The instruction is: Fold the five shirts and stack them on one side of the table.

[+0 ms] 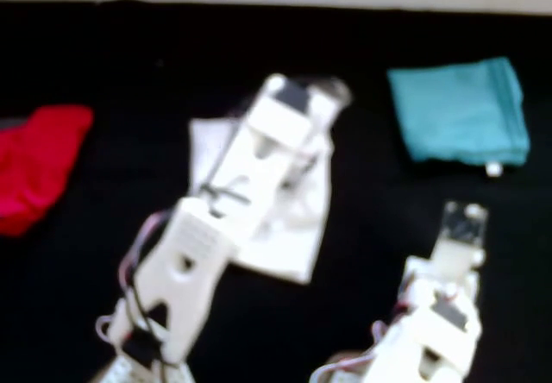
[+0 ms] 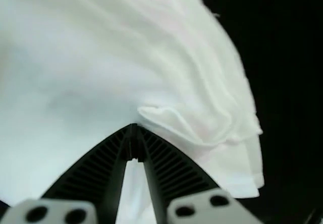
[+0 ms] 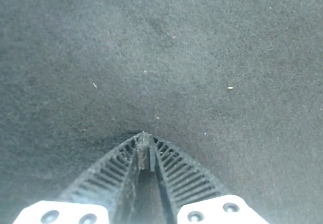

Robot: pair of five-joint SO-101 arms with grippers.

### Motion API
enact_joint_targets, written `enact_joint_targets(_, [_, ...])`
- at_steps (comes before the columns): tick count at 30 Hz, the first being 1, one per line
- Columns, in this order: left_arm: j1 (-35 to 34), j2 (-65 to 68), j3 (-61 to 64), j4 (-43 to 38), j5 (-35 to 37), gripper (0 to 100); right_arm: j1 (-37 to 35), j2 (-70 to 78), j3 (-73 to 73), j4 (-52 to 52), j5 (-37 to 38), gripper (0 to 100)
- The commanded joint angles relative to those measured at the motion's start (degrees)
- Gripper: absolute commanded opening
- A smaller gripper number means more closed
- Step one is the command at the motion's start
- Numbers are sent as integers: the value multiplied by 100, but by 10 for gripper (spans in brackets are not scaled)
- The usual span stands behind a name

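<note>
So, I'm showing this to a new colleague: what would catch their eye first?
The white shirt mid-table, with the left claw pinched shut on a pucker of it. Then colour against the black table: a red shirt at the left edge, a folded teal shirt at the far right.

The right hand (image 3: 145,151) sits close above the bench (image 3: 202,42). Its two dark ribbed fingers (image 3: 186,178) draw together into a narrow wedge, tips pressed against each other with nothing caught between them. Pale brackets (image 3: 207,213) with screw holes carry the fingers at their wide ends. The bench is covered in dark, felt-like cloth, dotted with small pale specks (image 3: 230,88) of lint.
</note>
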Motion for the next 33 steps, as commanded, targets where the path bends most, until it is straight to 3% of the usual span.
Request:
enact_joint_targets(1, [479, -884, 673, 70, 88, 9, 31, -48, 233, -119, 0, 6])
enact_joint_targets(7, [778, -2308, 2237, 70, 88, 9, 31, -48, 233, -119, 0, 6])
enact_joint_targets(12, [505, -3292, 2853, -97, 35, 9, 31, -48, 233, -119, 0, 6])
enact_joint_targets(16, [31, -3046, 2888, -870, 44, 9, 31, -48, 242, -119, 0, 6])
enact_joint_targets(20, [13, -2352, 2888, -1327, 44, 9, 31, -48, 242, -119, 0, 6])
enact_joint_targets(26, [374, -1552, 2879, -1292, 70, 9, 31, -48, 242, -119, 0, 6])
enact_joint_targets(33, [875, -1631, 2862, -132, 70, 9, 31, -48, 242, -119, 0, 6])
